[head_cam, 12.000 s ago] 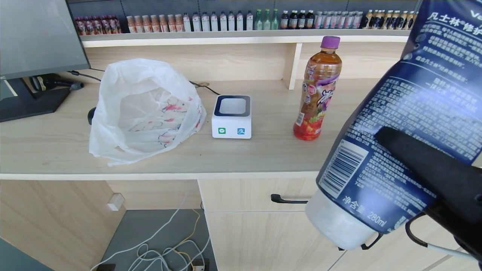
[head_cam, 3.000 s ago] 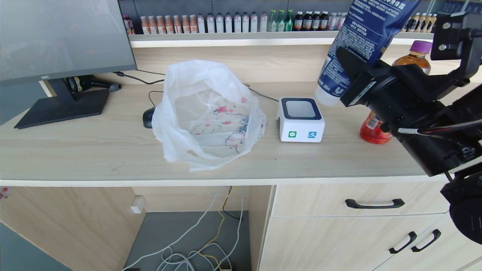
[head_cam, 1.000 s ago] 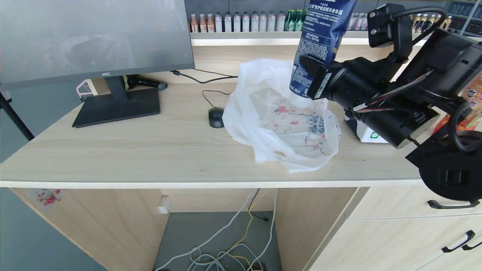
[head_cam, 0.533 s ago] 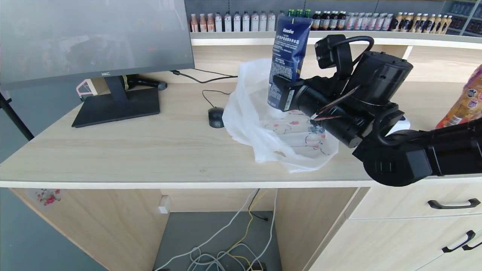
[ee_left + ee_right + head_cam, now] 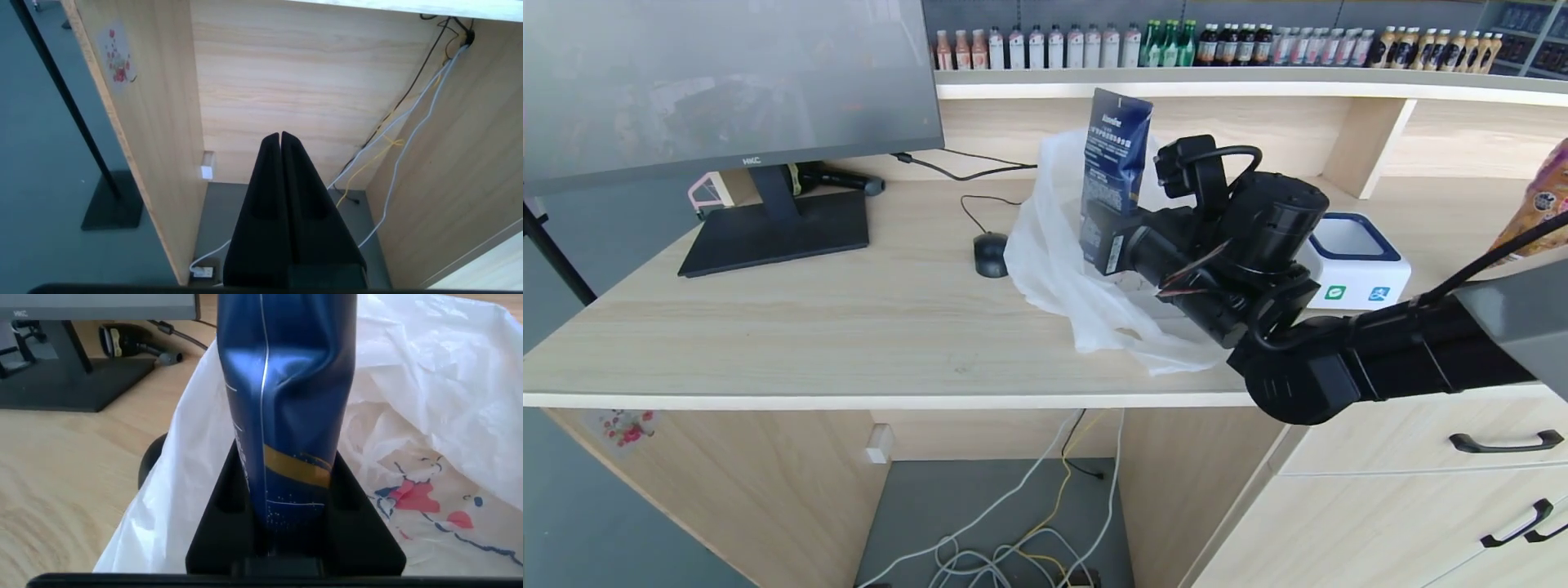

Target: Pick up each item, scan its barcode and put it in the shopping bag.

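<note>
Right gripper clamped on the lower body of a dark blue lotion tube. The tube stands nearly upright with its crimped end up, and its lower end sits inside the open mouth of the white plastic shopping bag. In the right wrist view, the two black fingers press the tube from either side, with the shopping bag's printed film behind and below it. The bag rests on the wooden counter. The white barcode scanner is just beside the bag on the robot's right, and a tea bottle stands farther that way. A computer mouse lies against the bag's opposite side. Left gripper hangs below the bag's level, its fingers pressed together on nothing.
</note>
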Motion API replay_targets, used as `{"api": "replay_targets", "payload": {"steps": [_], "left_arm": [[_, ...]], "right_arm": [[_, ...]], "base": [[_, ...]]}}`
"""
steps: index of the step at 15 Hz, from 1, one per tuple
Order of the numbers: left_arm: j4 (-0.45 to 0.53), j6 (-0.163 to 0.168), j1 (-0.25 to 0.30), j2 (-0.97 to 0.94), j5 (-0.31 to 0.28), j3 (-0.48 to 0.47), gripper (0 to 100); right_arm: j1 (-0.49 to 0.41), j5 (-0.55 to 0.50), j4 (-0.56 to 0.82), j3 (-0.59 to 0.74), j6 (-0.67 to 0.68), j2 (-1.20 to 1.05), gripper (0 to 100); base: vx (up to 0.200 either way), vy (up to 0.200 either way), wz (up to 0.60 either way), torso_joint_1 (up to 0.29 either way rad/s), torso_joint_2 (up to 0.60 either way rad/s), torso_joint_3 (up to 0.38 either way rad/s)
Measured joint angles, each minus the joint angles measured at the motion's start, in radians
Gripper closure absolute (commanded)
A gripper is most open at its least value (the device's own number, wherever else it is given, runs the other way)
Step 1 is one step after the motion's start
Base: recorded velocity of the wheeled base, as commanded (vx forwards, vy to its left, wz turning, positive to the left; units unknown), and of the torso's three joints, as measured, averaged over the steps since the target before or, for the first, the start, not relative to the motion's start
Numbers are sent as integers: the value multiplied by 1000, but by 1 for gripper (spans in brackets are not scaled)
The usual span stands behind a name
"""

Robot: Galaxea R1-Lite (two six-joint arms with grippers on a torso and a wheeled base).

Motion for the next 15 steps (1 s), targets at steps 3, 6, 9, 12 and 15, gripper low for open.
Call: {"api": "replay_targets", "payload": {"steps": [3, 6, 9, 12, 15], "left_arm": [[0, 0, 0, 0, 0, 0, 100], [0, 0, 0, 0, 0, 0, 100], [0, 0, 0, 0, 0, 0, 100], [0, 0, 0, 0, 0, 0, 100], [0, 0, 0, 0, 0, 0, 100]], "right_arm": [[6, 0, -5, -13, -2, 32, 100], [7, 0, -13, -14, -3, 48, 100], [7, 0, -10, -12, -2, 52, 100], [7, 0, -8, -11, -3, 52, 100], [7, 0, -5, -10, -3, 53, 100]], "base": [[0, 0, 0, 0, 0, 0], [0, 0, 0, 0, 0, 0], [0, 0, 0, 0, 0, 0], [0, 0, 0, 0, 0, 0], [0, 0, 0, 0, 0, 0]]}}
